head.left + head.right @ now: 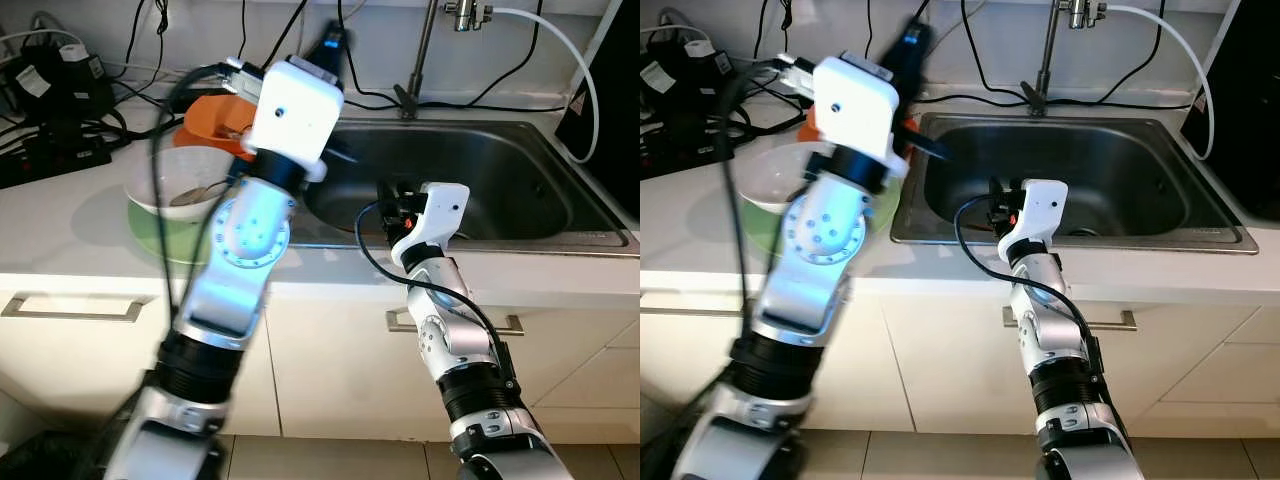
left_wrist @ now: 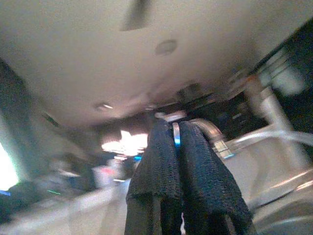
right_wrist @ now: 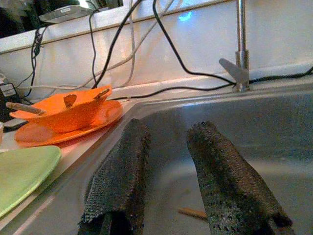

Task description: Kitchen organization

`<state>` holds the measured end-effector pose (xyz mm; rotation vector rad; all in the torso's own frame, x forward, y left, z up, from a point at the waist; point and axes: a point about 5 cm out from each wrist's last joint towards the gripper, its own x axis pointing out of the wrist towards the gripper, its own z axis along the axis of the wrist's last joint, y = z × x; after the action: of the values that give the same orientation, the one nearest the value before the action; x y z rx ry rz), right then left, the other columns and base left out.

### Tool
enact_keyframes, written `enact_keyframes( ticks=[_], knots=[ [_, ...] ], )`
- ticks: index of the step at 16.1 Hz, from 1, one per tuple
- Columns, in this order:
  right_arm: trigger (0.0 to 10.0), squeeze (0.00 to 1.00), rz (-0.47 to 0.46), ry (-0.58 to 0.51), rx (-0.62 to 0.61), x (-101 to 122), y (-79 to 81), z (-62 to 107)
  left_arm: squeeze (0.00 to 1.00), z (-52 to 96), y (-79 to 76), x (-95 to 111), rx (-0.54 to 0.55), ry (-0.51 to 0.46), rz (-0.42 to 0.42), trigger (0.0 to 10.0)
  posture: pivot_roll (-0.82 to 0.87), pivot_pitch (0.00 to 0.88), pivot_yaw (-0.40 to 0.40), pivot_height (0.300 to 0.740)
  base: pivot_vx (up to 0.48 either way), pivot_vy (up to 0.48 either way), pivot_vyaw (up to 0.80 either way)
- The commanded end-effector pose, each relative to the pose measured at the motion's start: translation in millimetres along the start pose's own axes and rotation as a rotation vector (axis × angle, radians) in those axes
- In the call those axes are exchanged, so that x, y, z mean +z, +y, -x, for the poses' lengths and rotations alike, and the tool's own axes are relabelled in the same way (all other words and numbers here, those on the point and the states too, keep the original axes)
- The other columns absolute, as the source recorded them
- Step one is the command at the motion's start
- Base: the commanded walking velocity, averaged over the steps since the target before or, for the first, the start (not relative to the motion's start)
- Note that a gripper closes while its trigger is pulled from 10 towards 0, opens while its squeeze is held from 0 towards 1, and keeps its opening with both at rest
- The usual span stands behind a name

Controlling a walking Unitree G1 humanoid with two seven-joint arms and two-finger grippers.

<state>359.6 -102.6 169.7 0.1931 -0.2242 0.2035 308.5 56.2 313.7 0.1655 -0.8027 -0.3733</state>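
A white bowl (image 1: 185, 185) with a wooden spoon in it sits on a green plate (image 1: 165, 235) on the counter left of the sink (image 1: 500, 170). Behind it an orange bowl (image 3: 68, 110) holding wooden sticks rests on an orange plate (image 3: 98, 120). My left arm is raised and blurred, with its gripper (image 1: 330, 45) up near the back wall. In the left wrist view its fingers (image 2: 161, 161) are pressed together, and a thin silver sliver shows between the tips. My right gripper (image 3: 171, 129) hangs open over the sink's left part with nothing between its fingers. A small wooden stick (image 3: 193, 212) lies on the sink floor.
A faucet (image 1: 420, 60) stands behind the sink, with a white hose (image 1: 575, 70) curving right. Black cables and a power strip (image 1: 50, 150) crowd the counter's back left. A dark appliance (image 1: 610, 90) stands at the far right. Drawer handles (image 1: 70, 310) run below the counter.
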Motion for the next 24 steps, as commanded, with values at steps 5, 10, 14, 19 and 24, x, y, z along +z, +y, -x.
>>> enact_keyframes(
  ticks=[5,10,14,19,24],
  knots=[
    [10.0,1.00,0.164,-0.060,-0.010,17.7,-18.3,-4.5,0.00,-3.1,9.8,1.6,0.069,-0.013,0.278,10.0,0.02,0.004,-0.001,0.740,0.000,0.000,0.00],
    [10.0,1.00,0.396,-0.124,0.038,38.0,-29.7,-6.5,0.00,-0.3,11.7,-2.6,0.049,0.023,0.293,10.0,0.01,0.000,0.001,0.740,0.000,0.000,0.00],
    [10.0,0.00,0.461,-0.124,0.190,36.1,-13.2,-4.7,0.00,-1.2,10.7,-6.8,0.037,0.049,0.363,10.0,0.00,0.000,0.003,0.740,0.000,0.000,0.00],
    [10.0,0.00,0.474,-0.132,0.268,31.5,4.5,-1.9,0.00,2.5,4.5,-10.6,-0.016,0.072,0.430,10.0,0.00,0.000,0.011,0.740,0.000,0.000,0.00],
    [10.0,0.00,0.474,-0.135,0.261,32.4,5.4,-1.7,0.00,8.0,-7.6,-17.3,-0.090,0.125,0.440,10.0,0.00,0.000,0.012,0.740,0.000,0.000,0.00]
  ],
)
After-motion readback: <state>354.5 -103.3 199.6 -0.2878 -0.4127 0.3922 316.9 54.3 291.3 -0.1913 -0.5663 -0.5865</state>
